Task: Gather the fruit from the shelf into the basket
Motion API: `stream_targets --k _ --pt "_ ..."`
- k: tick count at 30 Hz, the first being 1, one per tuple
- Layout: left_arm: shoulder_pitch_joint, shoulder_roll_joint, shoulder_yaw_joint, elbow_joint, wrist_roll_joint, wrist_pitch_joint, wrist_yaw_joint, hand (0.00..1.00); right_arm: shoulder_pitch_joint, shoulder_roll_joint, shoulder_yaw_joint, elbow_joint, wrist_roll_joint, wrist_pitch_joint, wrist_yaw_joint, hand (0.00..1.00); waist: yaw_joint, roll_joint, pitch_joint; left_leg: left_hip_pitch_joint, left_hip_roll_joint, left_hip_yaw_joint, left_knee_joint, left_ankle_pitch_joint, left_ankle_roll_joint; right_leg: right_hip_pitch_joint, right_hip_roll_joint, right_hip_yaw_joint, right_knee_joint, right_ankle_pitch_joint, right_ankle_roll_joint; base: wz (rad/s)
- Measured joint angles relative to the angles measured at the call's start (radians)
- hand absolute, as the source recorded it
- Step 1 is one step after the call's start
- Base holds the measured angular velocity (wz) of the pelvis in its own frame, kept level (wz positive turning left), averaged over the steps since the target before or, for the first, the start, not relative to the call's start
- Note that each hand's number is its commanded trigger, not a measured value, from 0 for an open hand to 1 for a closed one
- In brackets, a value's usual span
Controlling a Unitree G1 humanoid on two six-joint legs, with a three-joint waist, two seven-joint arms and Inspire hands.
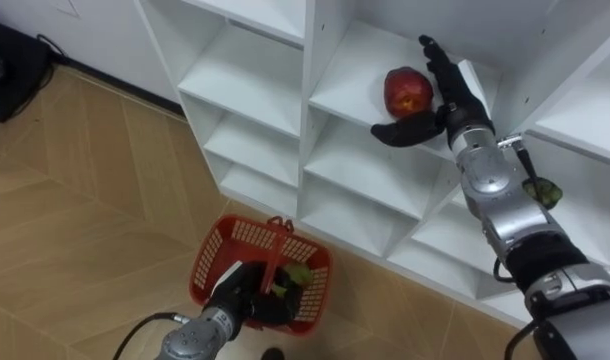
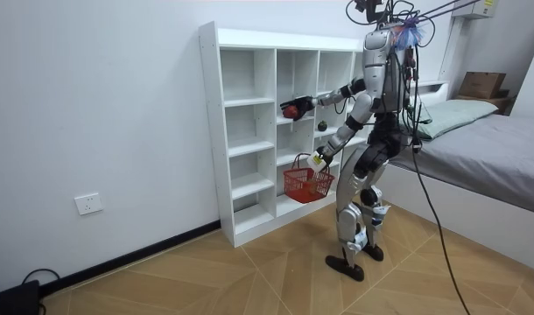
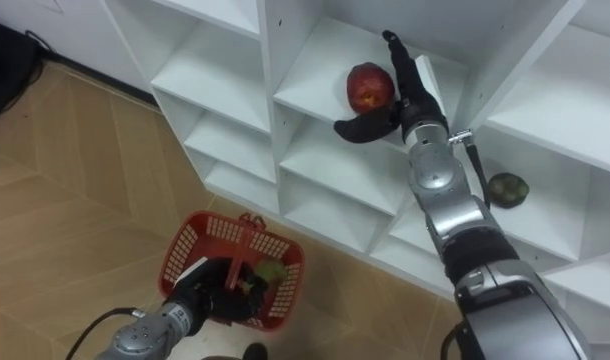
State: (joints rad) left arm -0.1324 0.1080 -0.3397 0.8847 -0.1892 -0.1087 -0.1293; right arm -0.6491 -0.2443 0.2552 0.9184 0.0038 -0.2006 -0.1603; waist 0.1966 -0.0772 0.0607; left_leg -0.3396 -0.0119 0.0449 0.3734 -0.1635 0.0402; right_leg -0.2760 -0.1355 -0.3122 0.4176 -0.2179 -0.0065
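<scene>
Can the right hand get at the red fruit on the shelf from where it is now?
Probably yes. The right hand is inside that open-fronted compartment, fingers straight beside the red fruit, thumb spread below it, nothing between them. The left hand holds the basket by its handle.

Open-fronted closet [image 1: 247, 75], upright divider [image 1: 307, 80] left of the red fruit [image 1: 408, 92], bare shelf board [image 1: 350, 85] beside it

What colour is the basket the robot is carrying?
The basket is red, with mesh walls; the left eye view shows it best.
</scene>
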Motion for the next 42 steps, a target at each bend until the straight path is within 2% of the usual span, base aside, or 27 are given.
stream_targets --k 1,3,6,15,25,42 --pt "0.0 0.0 0.0 0.0 -0.004 0.0 0.0 1.0 0.0 0.0 0.0 0.002 0.0 -0.001 0.0 0.64 0.0 0.0 0.0 0.0 0.0 0.0 0.0 0.0 0.0 0.0 0.0 0.0 0.0 0.0 0.0 0.0" --pt "0.0 0.0 0.0 0.0 -0.005 0.0 0.0 1.0 -0.001 -0.001 -0.001 0.004 0.0 -0.004 -0.001 1.0 0.001 0.0 0.0001 0.0 0.0 0.0 0.0 0.0 0.0 0.0 0.0 0.0 -0.001 0.0 0.0 0.0" --pt "0.0 -0.001 0.0 0.0 -0.005 0.0 0.0 1.0 -0.009 -0.022 -0.003 0.008 0.004 -0.005 -0.002 1.0 0.001 0.0 0.0003 0.0 0.0 0.0 0.0 0.0 0.0 0.0 0.0 0.0 -0.001 0.0 0.0 0.0" --pt "0.0 -0.001 -0.004 0.0 -0.014 0.001 0.0 1.0 -0.038 -0.043 -0.004 0.022 0.027 -0.001 -0.02 1.0 0.001 0.001 0.0009 0.001 0.0 0.0 -0.009 0.0 0.0 -0.002 0.0 -0.001 -0.003 -0.001 0.001 0.0" --pt "-0.007 0.001 -0.019 0.0 -0.014 0.002 -0.009 1.0 -0.038 -0.034 -0.002 0.021 0.031 -0.002 -0.023 1.0 0.002 0.007 0.0051 -0.007 0.0 0.001 -0.013 0.0 0.0 -0.013 0.001 0.001 -0.001 -0.001 0.001 0.0" --pt "-0.01 0.003 -0.038 0.0 -0.015 0.001 -0.009 1.0 -0.038 -0.023 -0.001 0.004 0.033 -0.002 -0.018 1.0 -0.003 0.006 0.0044 -0.004 0.0 0.007 -0.017 0.0 0.0 -0.016 0.002 0.008 -0.002 -0.001 0.001 0.0"
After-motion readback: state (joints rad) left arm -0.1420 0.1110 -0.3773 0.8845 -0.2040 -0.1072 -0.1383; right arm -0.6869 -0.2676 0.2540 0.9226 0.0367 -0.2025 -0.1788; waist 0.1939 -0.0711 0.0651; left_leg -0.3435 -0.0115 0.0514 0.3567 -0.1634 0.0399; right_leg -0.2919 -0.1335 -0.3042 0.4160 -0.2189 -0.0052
